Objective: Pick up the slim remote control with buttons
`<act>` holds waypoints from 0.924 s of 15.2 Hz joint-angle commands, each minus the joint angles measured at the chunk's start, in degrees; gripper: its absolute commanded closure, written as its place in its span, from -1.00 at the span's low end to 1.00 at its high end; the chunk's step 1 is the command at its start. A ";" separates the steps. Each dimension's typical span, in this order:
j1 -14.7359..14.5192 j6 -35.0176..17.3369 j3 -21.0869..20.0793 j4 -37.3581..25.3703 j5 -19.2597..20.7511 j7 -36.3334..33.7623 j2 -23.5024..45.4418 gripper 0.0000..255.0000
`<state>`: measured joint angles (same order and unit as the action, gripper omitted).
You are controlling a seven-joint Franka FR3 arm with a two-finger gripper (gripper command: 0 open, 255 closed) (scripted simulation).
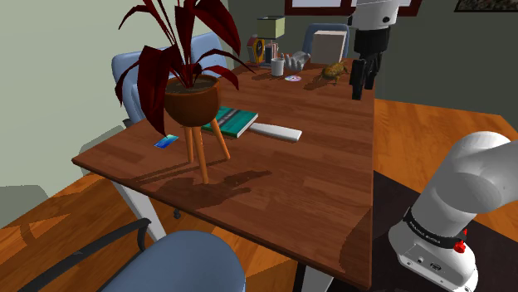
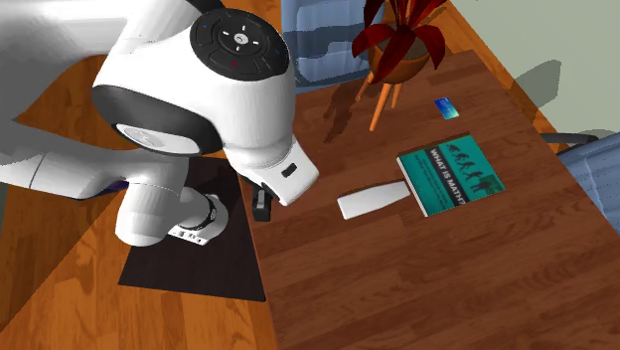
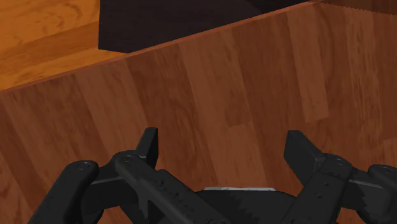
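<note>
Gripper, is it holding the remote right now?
No, the gripper stands open over bare table, while the white remote lies by the teal book.

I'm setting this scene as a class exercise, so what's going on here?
A white robot arm holds its black claw open above bare wood of the table, gripping nothing. The white remote it is after lies flat on the table, away from the claw, next to a teal book. A potted plant on legs stands nearby. The pick-up has not yet begun.
</note>
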<state>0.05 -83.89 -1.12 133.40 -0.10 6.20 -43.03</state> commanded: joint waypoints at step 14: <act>-2.50 -22.92 -0.84 -2.99 0.08 5.22 22.76 -1.00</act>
<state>-2.23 -105.57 -1.82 130.85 0.01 11.07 -21.63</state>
